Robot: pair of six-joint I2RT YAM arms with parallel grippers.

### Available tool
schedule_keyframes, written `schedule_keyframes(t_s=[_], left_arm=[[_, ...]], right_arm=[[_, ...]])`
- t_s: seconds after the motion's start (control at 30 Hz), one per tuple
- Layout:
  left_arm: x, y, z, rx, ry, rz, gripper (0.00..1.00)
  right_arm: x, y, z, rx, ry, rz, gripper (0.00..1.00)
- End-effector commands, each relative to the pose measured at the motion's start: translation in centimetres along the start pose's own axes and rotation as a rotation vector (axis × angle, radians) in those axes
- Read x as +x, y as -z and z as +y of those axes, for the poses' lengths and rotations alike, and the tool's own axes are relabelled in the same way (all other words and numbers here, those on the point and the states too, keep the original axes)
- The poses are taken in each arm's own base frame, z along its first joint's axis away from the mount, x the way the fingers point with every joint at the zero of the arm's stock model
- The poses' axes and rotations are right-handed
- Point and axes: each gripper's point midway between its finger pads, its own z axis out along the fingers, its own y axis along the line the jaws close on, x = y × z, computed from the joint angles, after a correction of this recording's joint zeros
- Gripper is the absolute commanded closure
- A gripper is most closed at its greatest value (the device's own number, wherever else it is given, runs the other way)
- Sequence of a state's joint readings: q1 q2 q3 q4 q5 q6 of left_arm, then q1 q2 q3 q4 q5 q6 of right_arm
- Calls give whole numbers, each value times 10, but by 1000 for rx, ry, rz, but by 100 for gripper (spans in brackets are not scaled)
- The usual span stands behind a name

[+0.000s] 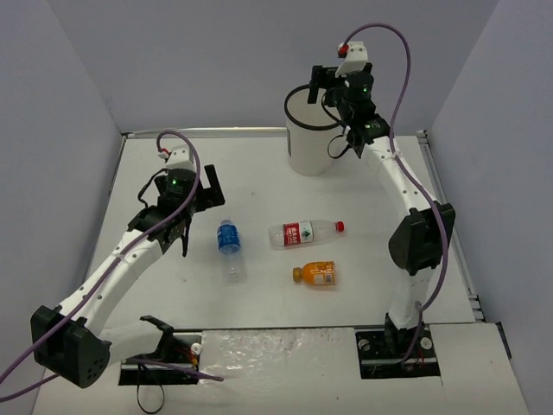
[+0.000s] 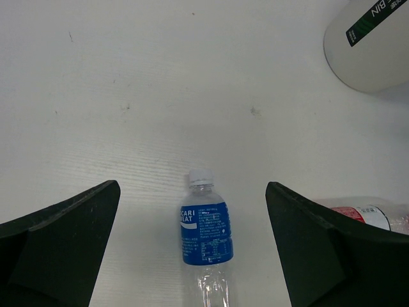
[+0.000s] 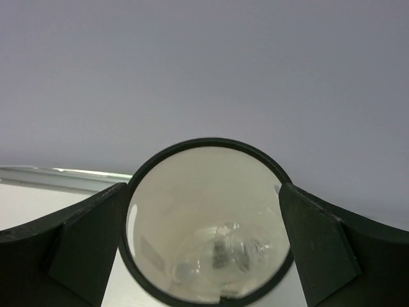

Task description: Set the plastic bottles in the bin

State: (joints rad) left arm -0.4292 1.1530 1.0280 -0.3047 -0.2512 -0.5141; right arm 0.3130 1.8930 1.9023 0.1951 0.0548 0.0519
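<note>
- Top view: a matt white table [image 1: 259, 173] stands between plain grey-lilac walls [image 1: 216, 52]. A tall white tapered bin with a thin black rim [image 1: 311, 143] stands at the far edge. Three bottles lie on their sides mid-table, apart from one another: a clear plastic bottle with a blue label [image 1: 230, 246], a clear plastic bottle with a red label and cap [image 1: 304, 233], and a short orange bottle [image 1: 314, 275]. The left gripper [image 1: 195, 212] hangs just left of the blue-labelled one. The right gripper [image 1: 333, 91] hovers over the bin's mouth.
- Left wrist view: the black fingers [image 2: 64, 249] are spread wide and hold nothing. The blue-labelled bottle [image 2: 204, 233] lies untouched on the table between them, white cap pointing away. The red-labelled bottle [image 2: 364, 214] peeks from behind the right finger, and the bin's smooth side [image 2: 370, 45] fills the top corner.
- Right wrist view: against bare wall, this gripper's black fingers [image 3: 77, 249] stand wide apart and empty, flanking the round rim [image 3: 208, 142]. Crinkled clear plastic with a dark label [image 3: 220, 256] lies at the bin's bottom; how many bottles, I cannot tell.
</note>
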Motion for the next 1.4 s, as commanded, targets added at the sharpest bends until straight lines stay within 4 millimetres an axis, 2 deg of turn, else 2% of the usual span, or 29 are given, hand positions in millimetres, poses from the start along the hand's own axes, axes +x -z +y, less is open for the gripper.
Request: schedule_keyframes(t_s=[0.0,0.07,0.13,0.23,0.27,0.33,0.37,0.4,0.43,0.47,0.53,0.63,0.7,0.8,0.87,1.13,1.37], left_arm=[[-24,12,-1,22,50,-77,3],[-26,12,0,20,51,-83,3],[-25,12,1,25,48,-81,3],[-25,12,-1,42,31,-79,3],[-24,12,0,41,28,-75,3],[-20,11,1,45,25,-66,3],[-18,10,1,47,21,-62,3],[-17,10,2,48,18,-60,3],[-16,10,2,48,14,-59,3],[-16,10,2,48,14,-59,3],[-15,11,7,38,13,-56,3],[-14,12,11,29,13,-61,3],[-14,14,14,23,14,-64,3],[-14,15,17,14,19,-70,3],[-13,15,17,17,17,-67,3],[-14,19,22,5,13,-70,3],[-17,24,25,7,21,-99,3]], right_arm=[[-55,87,-21,84,-101,-96,0],[-34,107,-17,44,-90,-50,0],[3,133,1,-94,-10,40,0],[53,171,67,-546,274,141,0],[76,187,84,-666,350,188,0],[109,207,107,-800,584,214,0],[144,218,112,-858,688,296,0],[162,221,114,-876,731,343,0],[173,221,115,-875,749,376,0],[174,220,114,-869,751,383,0],[205,217,114,-877,718,515,0],[225,207,115,-834,667,608,0],[248,212,117,-860,667,684,0],[271,218,123,-901,744,725,0],[286,215,123,-900,765,765,0],[320,218,126,-962,755,846,0],[356,205,112,-845,753,968,0]])
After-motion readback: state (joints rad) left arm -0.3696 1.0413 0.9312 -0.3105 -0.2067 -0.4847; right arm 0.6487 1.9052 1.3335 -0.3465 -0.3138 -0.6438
